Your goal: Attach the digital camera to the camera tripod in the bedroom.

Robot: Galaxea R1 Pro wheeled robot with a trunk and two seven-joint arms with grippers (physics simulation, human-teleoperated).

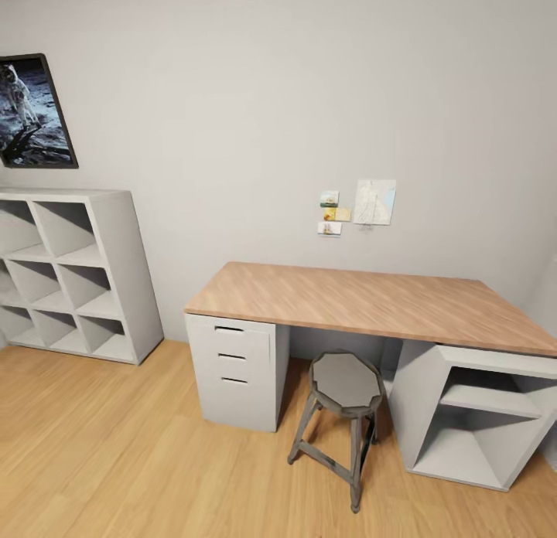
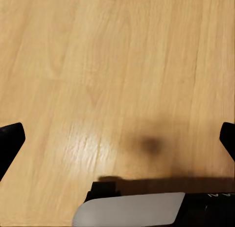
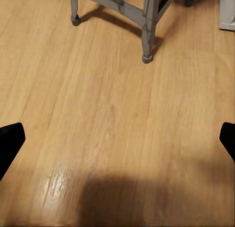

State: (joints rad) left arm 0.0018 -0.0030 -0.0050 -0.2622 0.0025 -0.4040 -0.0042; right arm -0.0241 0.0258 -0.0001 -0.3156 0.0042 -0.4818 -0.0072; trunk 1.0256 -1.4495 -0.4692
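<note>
A: What does the head view give us?

B: A wooden-topped desk across the middle and right of the frame, with a white drawer unit under its left end and an open shelf unit under its right. A grey stool stands in front, lower centre. A white cube shelf sits at the left edge, a framed astronaut picture is at upper left, and small notes are pinned to the wall above the desk.

A: And the digital camera or the camera tripod?

B: I see neither, so where they are, which way the camera points and how its long axis lies can't be told.

A: The grippers?

B: The left gripper has dark fingertips at the two side edges of its frame, spread wide over bare wood floor, nothing between them. The right gripper is spread just as wide and holds nothing. The stool's legs show at the top of its frame.

A: Risks from here?

B: I'd judge the main one is the base clipping the stool or the desk corner while turning, since both stand near. Searching this corner further would also waste time.
</note>
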